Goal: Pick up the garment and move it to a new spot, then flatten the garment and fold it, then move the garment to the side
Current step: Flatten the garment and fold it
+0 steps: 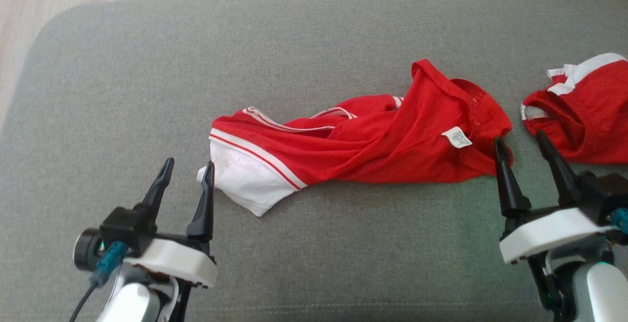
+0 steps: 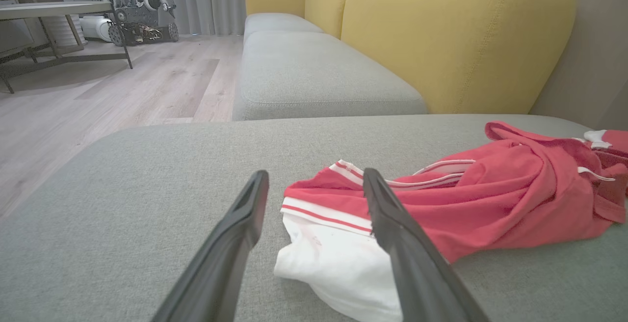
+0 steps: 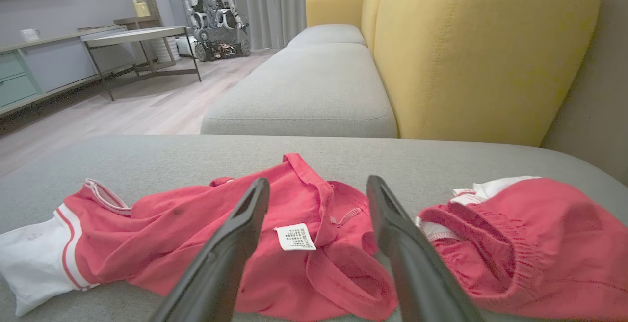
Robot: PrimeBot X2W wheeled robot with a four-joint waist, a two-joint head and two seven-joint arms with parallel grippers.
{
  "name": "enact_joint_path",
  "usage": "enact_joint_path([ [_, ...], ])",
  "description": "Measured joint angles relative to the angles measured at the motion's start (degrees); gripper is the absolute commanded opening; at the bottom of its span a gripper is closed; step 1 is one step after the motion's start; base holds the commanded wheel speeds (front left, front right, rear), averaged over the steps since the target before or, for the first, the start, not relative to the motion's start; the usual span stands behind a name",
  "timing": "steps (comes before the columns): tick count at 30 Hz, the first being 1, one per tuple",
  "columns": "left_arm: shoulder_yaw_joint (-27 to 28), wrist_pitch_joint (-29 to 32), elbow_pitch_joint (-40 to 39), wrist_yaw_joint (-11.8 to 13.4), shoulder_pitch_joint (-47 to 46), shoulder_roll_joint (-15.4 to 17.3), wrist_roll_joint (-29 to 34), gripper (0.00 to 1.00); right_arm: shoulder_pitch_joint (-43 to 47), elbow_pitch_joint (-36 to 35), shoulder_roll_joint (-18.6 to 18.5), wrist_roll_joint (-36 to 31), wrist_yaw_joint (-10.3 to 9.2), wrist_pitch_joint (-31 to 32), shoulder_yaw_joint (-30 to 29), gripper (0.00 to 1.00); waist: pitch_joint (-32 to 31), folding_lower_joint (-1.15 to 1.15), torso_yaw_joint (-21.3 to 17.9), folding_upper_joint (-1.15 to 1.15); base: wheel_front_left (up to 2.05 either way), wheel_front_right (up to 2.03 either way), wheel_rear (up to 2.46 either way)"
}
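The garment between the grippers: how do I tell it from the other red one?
Look at the wide grey cushion. The garment lies stretched across its middle. Unlike the bunched red piece to its right, it has a broad white end and a white label.

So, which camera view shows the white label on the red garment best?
The right wrist view: the label lies close, print lines visible. The head view shows it smaller. The left wrist view shows the garment's white end.

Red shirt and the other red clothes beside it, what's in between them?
A narrow strip of bare grey cushion, seen in the head view, with the open right gripper close by it.
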Motion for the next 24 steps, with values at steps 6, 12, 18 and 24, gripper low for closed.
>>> enact_joint_path([
  [6, -0.04, 0.93, -0.37, 0.48, 1.68, 0.99, -0.14, 1.00, 3.54, -3.80, 1.33, -0.41, 0.00, 1.80, -0.58, 1.00, -1.31, 0.00, -0.37, 0.00, 0.00, 0.00, 0.00],
  [12, -0.08, 1.44, -0.70, 0.77, 1.69, 1.29, -0.15, 1.00, 4.11, -4.75, 1.46, -0.42, 0.00, 2.24, -0.85, 1.00, -1.25, 0.00, -0.50, 0.00, 0.00, 0.00, 0.00],
  [18, -0.14, 1.51, -0.98, 0.77, 1.69, 1.35, -0.46, 1.00, 4.11, -4.90, 1.64, -0.41, 0.00, 2.36, -0.85, 1.00, -1.08, 0.00, -0.50, 0.00, 0.00, 0.00, 0.00],
  [24, -0.35, 3.47, 0.38, -1.23, 0.69, 1.36, -2.85, 1.00, 4.00, -5.20, 1.72, -0.41, 0.00, 2.36, -0.80, 1.00, 0.23, 0.00, -0.52, 0.00, 0.00, 0.00, 0.00],
])
